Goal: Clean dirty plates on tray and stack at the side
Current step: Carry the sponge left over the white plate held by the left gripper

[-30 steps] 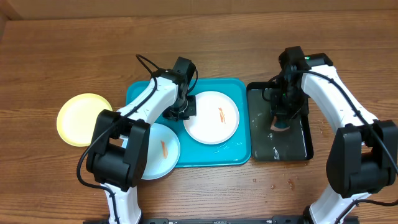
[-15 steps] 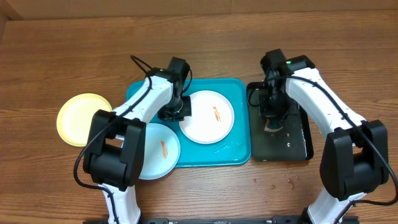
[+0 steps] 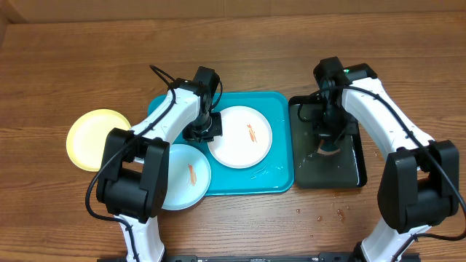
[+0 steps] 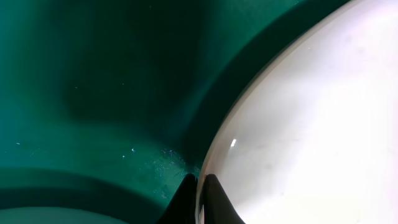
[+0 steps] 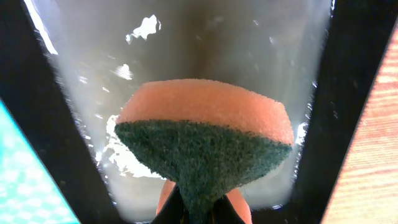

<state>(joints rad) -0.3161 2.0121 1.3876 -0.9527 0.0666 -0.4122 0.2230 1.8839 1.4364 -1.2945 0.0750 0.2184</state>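
On the large turquoise plastic tray (image 3: 271, 178), the left gripper (image 3: 204, 132) pinches the left rim of the round white plastic plate (image 3: 244, 142), which is smeared red-orange. Over the narrow black tray (image 3: 348, 171), the right gripper (image 3: 328, 143) squeezes an orange-and-green sponge (image 5: 205, 130). A pale blue round plate (image 3: 186, 178) lies at the turquoise tray's corner.

— What carries everything here?

— A brown wooden table (image 3: 73, 58), its grain running side to side.

— And what lies straight on the wood?

— A turquoise tray (image 3: 280, 178) sits in the middle, with a black tray (image 3: 306, 178) just beside it on the right. A yellow plate (image 3: 91, 138) lies alone to the left. A pale blue plate (image 3: 178, 185) sits at the turquoise tray's near left corner, seemingly half on the rim, half over the wood. A few small specks (image 3: 338, 213) dot the wood in front of the black tray.
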